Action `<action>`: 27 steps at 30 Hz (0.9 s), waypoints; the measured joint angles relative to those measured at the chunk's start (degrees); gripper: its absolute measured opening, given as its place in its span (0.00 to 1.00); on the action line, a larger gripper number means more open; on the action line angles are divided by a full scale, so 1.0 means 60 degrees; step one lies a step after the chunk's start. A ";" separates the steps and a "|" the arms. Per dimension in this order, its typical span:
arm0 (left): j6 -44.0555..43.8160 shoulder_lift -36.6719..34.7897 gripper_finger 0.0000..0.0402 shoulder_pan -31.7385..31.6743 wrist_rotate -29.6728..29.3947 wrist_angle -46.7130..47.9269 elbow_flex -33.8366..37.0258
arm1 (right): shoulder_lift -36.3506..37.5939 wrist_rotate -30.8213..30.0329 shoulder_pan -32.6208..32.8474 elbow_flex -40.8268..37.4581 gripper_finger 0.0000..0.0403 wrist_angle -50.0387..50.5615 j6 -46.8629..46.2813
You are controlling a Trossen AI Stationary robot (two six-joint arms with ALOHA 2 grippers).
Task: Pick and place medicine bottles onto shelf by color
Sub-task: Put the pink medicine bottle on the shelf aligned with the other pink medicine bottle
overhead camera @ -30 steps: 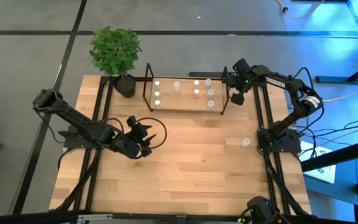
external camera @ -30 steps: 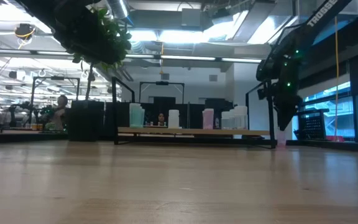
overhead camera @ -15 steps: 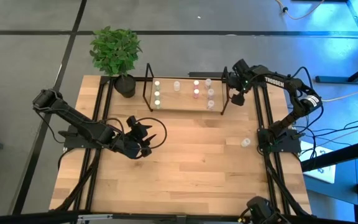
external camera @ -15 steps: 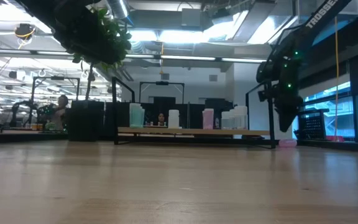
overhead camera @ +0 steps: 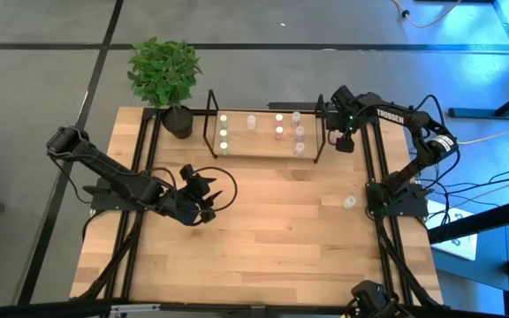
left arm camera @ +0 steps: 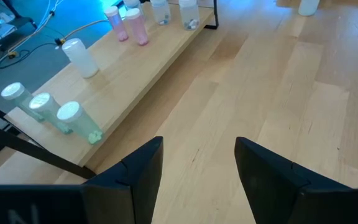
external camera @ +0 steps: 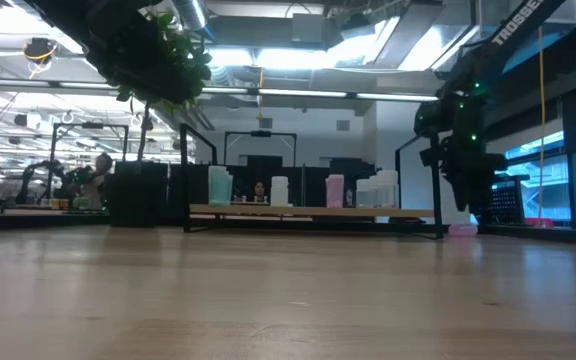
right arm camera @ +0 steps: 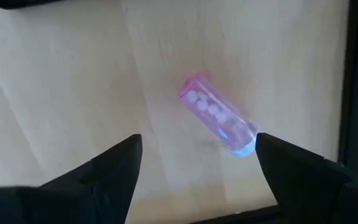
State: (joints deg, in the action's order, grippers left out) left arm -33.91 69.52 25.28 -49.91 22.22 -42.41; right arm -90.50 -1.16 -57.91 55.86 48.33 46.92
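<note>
The shelf (overhead camera: 259, 134) stands at the table's far side with several small bottles upright on its board: yellow-green ones (left arm camera: 48, 109) at its left end, a white one (left arm camera: 79, 56), pink ones (left arm camera: 129, 25) and clear ones (left arm camera: 173, 12). A pink bottle (right arm camera: 219, 118) lies on its side on the table just past the shelf's right end (external camera: 463, 230). My right gripper (right arm camera: 197, 180) hovers over it, open, with a finger on either side and not touching. My left gripper (overhead camera: 203, 196) is open and empty over the table's left middle.
A potted plant (overhead camera: 164, 75) stands at the far left corner beside the shelf. One pale bottle (overhead camera: 350, 202) stands alone on the table near the right edge. The black upright end of the shelf frame (overhead camera: 318, 132) is close to my right gripper.
My right gripper has shifted a little toward the table's right edge, staying above the pink bottle, which lies on the table beneath it.
</note>
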 joint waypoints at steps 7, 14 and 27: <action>0.1416 -0.0004 0.48 0.0454 0.3690 0.0004 -0.0001 | 0.0000 -0.0018 0.0000 0.0000 0.78 -0.0417 -0.0554; 0.1715 -0.0004 0.48 0.1119 0.6832 0.0004 0.0003 | 0.0000 -0.0391 0.0000 0.0000 0.78 -0.0473 -0.0769; 0.1694 -0.0004 0.48 0.1450 0.6841 0.0000 -0.0001 | 0.0000 -0.0365 0.0003 0.0000 0.78 -0.0525 -0.0508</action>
State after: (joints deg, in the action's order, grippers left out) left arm -23.75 69.49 33.98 -8.86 22.22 -42.41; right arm -90.50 -3.35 -57.89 55.86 45.18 43.87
